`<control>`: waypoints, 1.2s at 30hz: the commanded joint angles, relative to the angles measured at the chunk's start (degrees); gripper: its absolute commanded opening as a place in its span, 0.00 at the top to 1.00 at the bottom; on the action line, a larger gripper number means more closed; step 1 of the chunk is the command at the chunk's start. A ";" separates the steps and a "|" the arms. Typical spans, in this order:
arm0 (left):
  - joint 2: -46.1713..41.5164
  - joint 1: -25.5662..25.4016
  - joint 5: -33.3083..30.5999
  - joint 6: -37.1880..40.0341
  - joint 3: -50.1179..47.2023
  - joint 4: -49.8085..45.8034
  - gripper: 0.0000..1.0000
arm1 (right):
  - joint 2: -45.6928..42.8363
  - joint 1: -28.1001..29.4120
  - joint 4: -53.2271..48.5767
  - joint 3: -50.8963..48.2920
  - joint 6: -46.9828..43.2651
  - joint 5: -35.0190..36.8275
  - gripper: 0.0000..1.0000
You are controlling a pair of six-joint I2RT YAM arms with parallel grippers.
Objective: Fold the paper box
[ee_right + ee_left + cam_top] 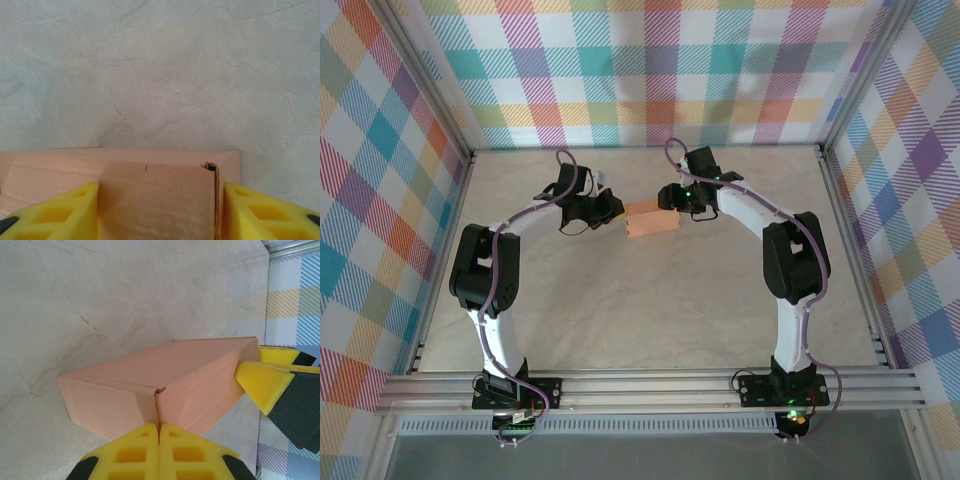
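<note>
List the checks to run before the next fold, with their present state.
1. Walls of the paper box raised: ok.
2. State of left pincer: shut at the box's near end, ok.
3. Card pinched in it: cannot tell.
4. State of right pincer: open, straddling the opposite end, ok.
5. Closure of flap seam there: not ok, gapes at top.
6. Box resting on table: cannot tell.

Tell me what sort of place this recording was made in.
Probably a purpose-built robot test cell: aluminium frame rails, plaid-print walls on three sides, and a marble-patterned table with two arms bolted at its near edge.
</note>
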 commanded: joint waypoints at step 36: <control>-0.58 -0.70 1.83 70.64 11.56 -17.76 0.00 | -24.79 -3.19 5.53 -26.40 1.05 1.16 0.04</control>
